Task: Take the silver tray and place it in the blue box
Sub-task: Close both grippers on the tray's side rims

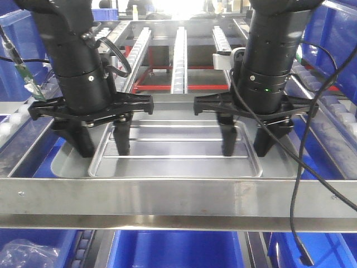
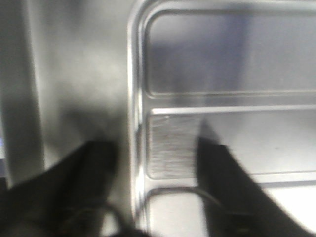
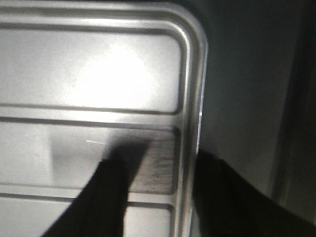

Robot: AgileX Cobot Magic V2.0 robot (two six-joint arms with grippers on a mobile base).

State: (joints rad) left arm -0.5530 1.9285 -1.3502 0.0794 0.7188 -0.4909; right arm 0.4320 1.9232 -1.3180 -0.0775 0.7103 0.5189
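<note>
The tray point(image 1: 175, 148) looks stiff, light and slippery, best pinched at either end. Left claw point(image 1: 103, 142) and right claw point(image 1: 244, 142) straddle its rim there, both released.

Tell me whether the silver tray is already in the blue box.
No, the silver tray lies flat on the grey surface, left gripper and right gripper open astride its rims.
</note>
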